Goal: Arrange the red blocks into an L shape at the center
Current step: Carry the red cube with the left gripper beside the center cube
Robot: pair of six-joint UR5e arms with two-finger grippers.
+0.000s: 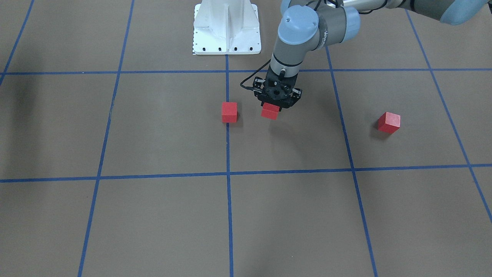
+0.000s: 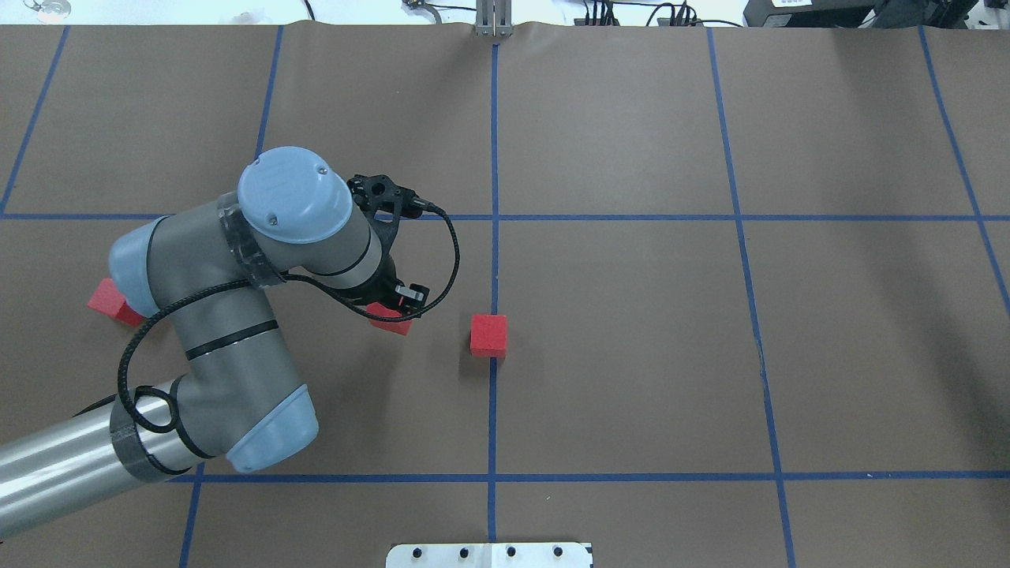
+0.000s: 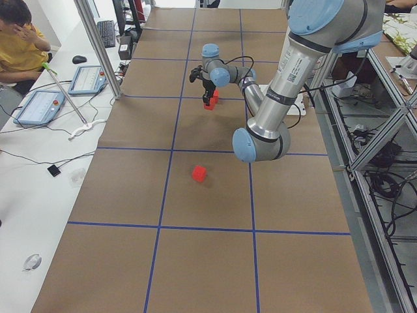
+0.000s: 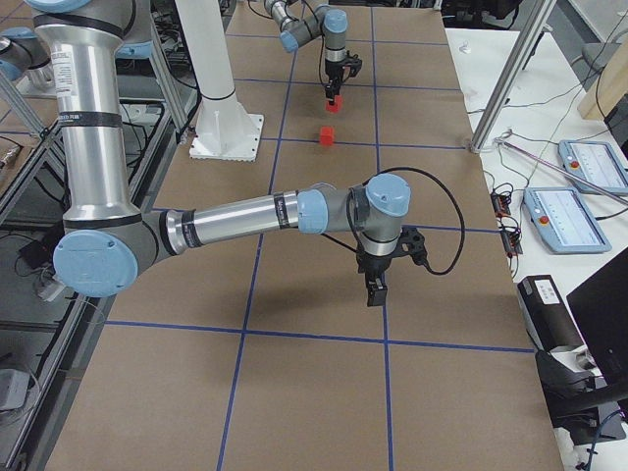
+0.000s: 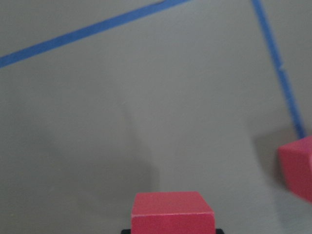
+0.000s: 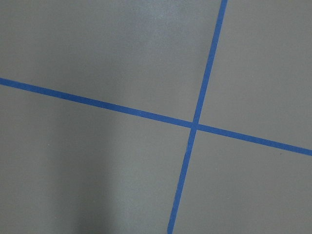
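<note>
In the front-facing view my left gripper (image 1: 277,100) is clamped on the carried block (image 1: 270,111), near the centre block (image 1: 229,112), which sits on the blue tape line (image 1: 228,154). The third block (image 1: 389,122) lies well apart from it. Overhead, a gap separates the carried block from the centre block. If I lower it skewed, I judge it could knock the centre block off the line. In the right side view my right gripper (image 4: 376,290) hangs well apart from the centre block; I cannot tell how its fingers stand.

A robotics lab: teach pendants (image 4: 594,165), aluminium framing (image 3: 100,49), cabled benches (image 3: 39,163).
</note>
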